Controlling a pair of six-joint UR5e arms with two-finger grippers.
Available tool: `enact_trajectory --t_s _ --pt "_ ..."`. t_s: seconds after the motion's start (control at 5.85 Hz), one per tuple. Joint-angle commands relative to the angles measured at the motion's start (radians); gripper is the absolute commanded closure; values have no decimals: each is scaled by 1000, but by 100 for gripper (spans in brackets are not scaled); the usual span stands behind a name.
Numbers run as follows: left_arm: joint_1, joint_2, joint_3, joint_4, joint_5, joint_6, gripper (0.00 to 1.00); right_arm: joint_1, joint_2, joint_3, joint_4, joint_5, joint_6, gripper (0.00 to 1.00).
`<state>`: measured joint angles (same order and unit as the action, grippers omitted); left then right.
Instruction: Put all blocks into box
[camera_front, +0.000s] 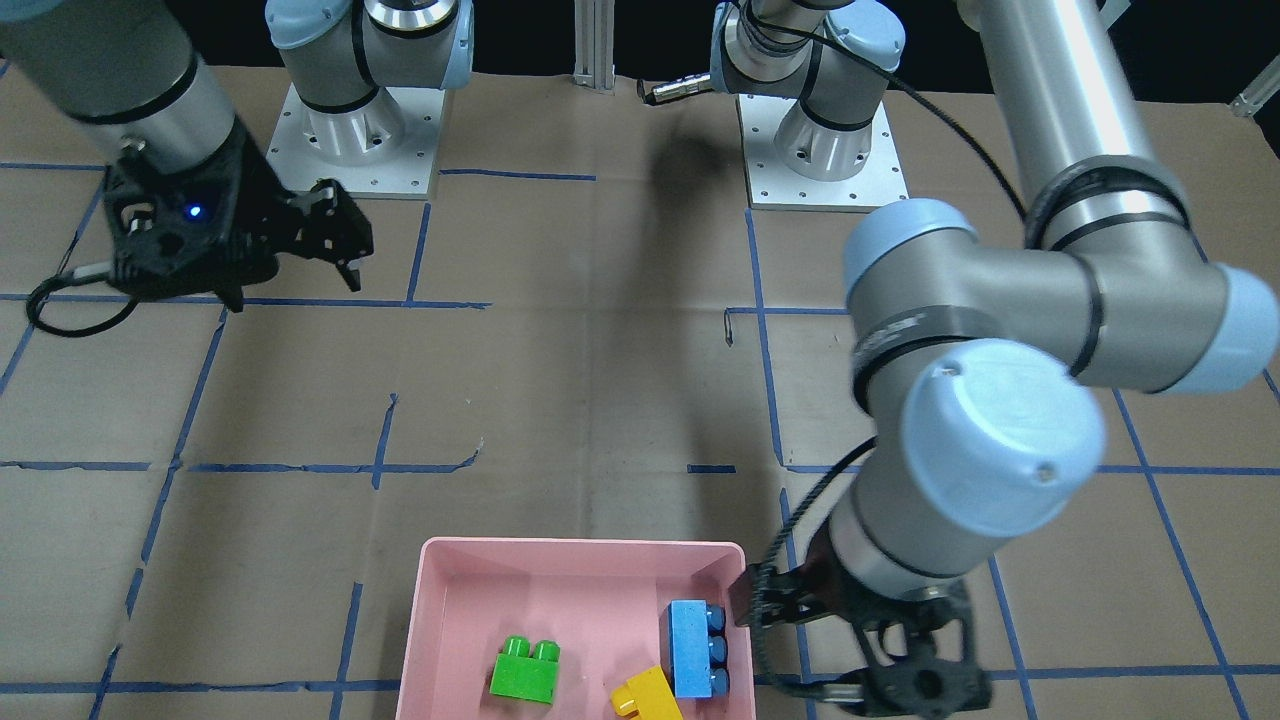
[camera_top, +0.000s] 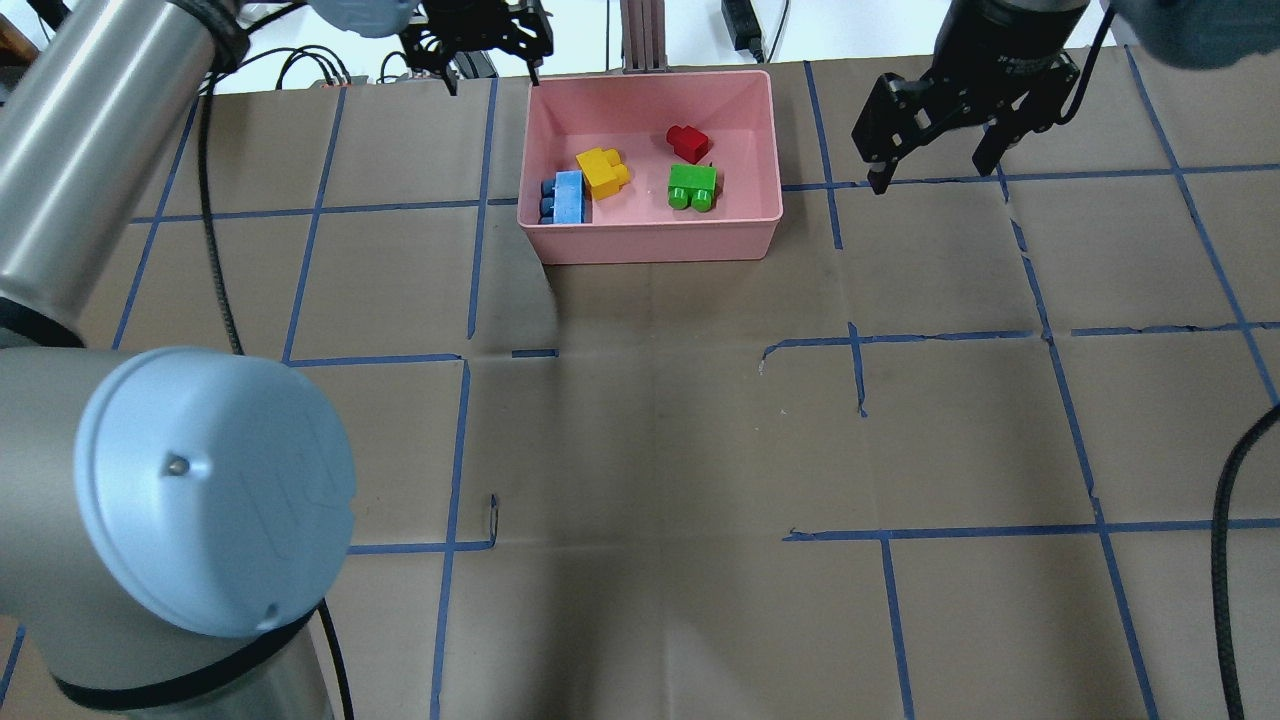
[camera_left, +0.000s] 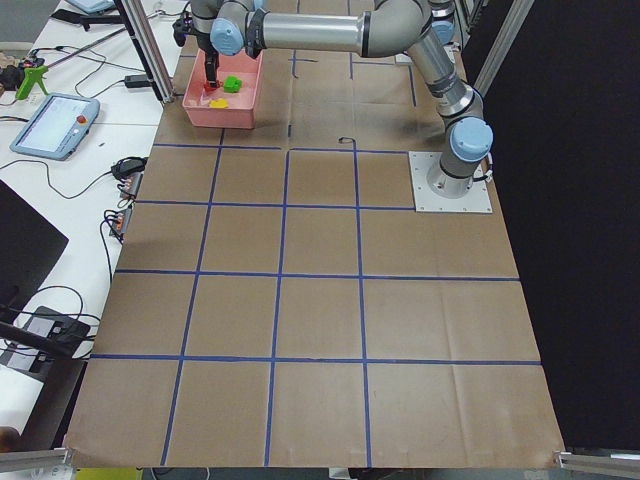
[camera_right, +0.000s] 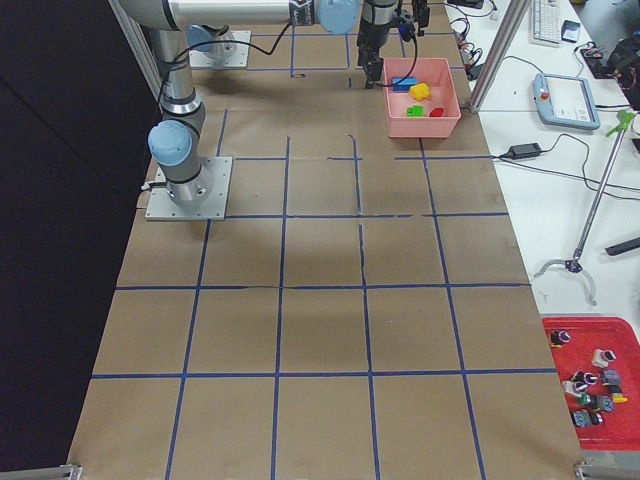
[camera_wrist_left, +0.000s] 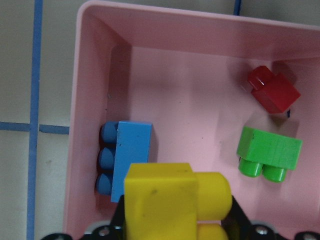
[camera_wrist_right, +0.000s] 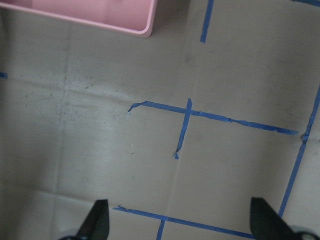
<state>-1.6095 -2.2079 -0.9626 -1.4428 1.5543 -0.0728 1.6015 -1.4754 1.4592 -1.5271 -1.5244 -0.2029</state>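
Pink plastic box: shallow tray at the far middle of the table. All four blocks lie inside it, so the task reads as done or nearly so.

- Blue block: three studs, on its side. The studs face the box's left wall and sit close against it.
- Yellow block: two studs, tilted, touching the blue block's far corner. The skewed pose suggests it was dropped rather than set down.
- Green block: on its side at mid-floor, studs toward the robot.
- Red block: just beyond the green block, not touching it, and apart from the walls.
- Left hand: raised by the box's far left corner. In the overhead view its fingers are spread with nothing between them, so it is judged released and empty. The height probably lets a drop clear the wall.
- Right hand: fingers wide apart and holding nothing, over the table to the box's right. It is probably parked there out of the way.

Obscured:
- In the left wrist view the yellow block looms far larger than the green one, flanked by dark finger bases and covering the fingertips. Contact cannot be read there.
- The front-facing view cuts off the box's lower part. The red block is out of frame and the yellow block is clipped.
- The side views are too small to count studs.
- The right wrist view catches only a box corner.
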Motion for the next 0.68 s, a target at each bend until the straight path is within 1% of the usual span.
enact_trajectory --t_s 0.0,0.17,0.34,0.51 --pt "91 205 -191 -38 7 100 0 95 -32 64 -27 -5 89 0" --pt "100 361 -355 -33 9 138 0 94 -58 149 -34 -2 80 0" --pt "99 481 -475 -34 7 136 0 69 -98 217 -113 -2 71 0" --pt "94 561 -551 -38 3 136 0 45 -105 220 -116 -7 69 0"
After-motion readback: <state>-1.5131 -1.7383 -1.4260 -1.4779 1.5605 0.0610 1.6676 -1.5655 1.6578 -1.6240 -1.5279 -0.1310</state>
